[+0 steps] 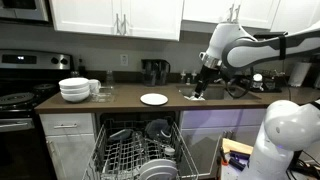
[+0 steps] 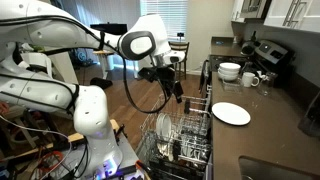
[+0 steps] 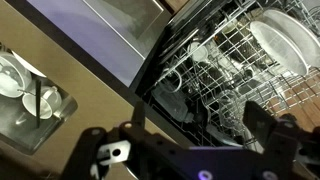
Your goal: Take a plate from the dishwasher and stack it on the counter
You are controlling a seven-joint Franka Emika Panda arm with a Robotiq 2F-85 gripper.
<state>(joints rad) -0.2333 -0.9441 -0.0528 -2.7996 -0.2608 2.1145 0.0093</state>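
A white plate (image 1: 153,98) lies flat on the dark counter (image 1: 120,100); it also shows in an exterior view (image 2: 231,113). The dishwasher (image 1: 140,150) stands open with its wire rack pulled out (image 2: 185,135). In the wrist view, white plates (image 3: 285,40) stand in the rack (image 3: 215,70). My gripper (image 1: 200,88) hangs over the counter's edge near the sink, above and to the side of the rack (image 2: 175,85). In the wrist view its fingers (image 3: 195,125) are spread apart with nothing between them.
Stacked white bowls (image 1: 74,89) and mugs (image 1: 95,87) sit on the counter beside the black stove (image 1: 20,95). A dark round dish (image 1: 158,128) stands in the rack. The sink (image 3: 30,90) holds dishes. Wall cabinets hang above the counter.
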